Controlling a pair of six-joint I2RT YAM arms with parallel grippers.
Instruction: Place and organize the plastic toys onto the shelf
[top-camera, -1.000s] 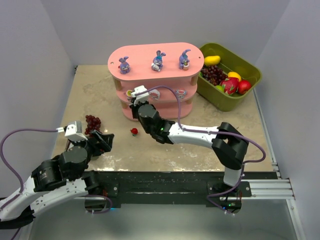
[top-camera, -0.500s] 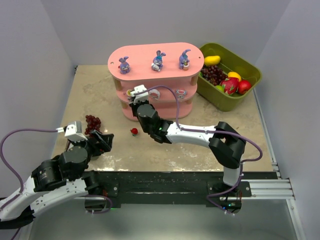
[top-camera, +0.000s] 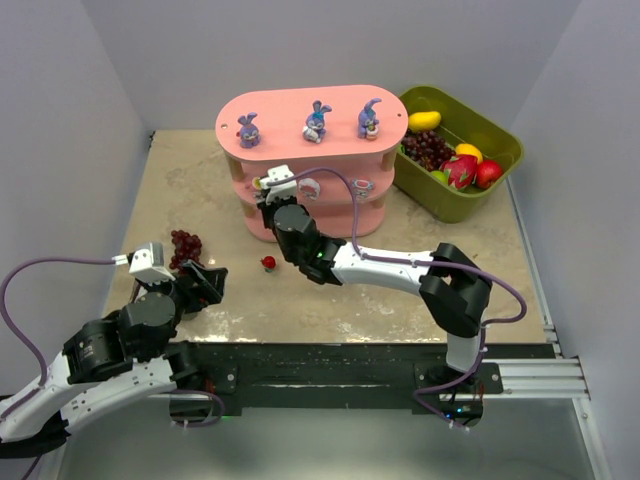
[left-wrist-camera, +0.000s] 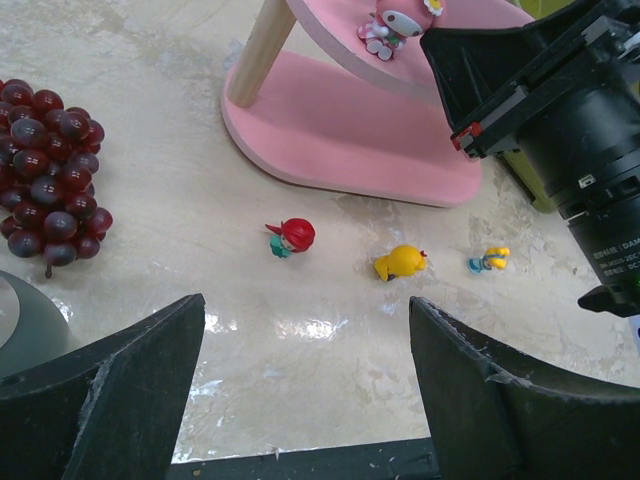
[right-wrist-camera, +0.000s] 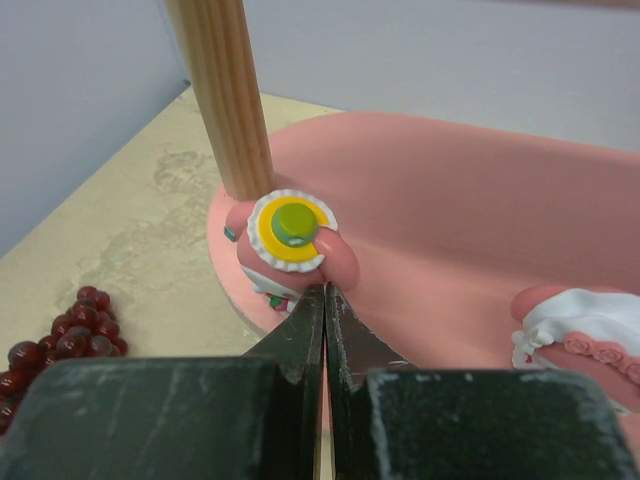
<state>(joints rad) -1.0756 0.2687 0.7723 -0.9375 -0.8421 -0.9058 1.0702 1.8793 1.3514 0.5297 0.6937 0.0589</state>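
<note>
Right hand (right-wrist-camera: 324, 296) is shut, empty, by the pink toy (right-wrist-camera: 290, 236); I judge it light, slick: pinch its middle.

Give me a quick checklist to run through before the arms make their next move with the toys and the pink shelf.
1. Left claw open: ok.
2. Right claw clear of the pink-and-white toy: cannot tell; shut, tips at its base.
3. Three purple bunnies upright on the top board: ok.
4. Small toys shelved: not ok; red toy, yellow toy and blue-and-yellow toy lie on the table.
5. Room on bottom board: ok, visible part bare.
</note>
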